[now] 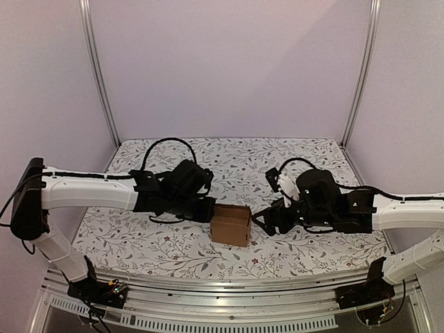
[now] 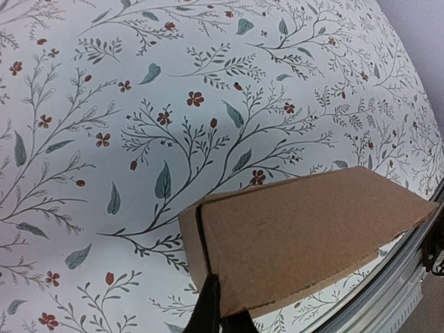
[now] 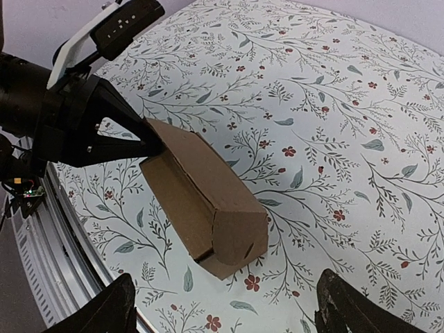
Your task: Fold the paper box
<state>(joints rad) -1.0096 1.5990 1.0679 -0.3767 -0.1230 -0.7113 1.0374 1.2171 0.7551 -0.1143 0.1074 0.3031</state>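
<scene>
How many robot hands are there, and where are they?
2. The left gripper is closed on the left end of the paper box. The right gripper is open, just right of the box. No others seem hidden.

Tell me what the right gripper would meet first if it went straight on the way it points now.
Most likely the paper box: it lies straight ahead of the open right gripper, apart from it. Exact depth is unclear.
</scene>
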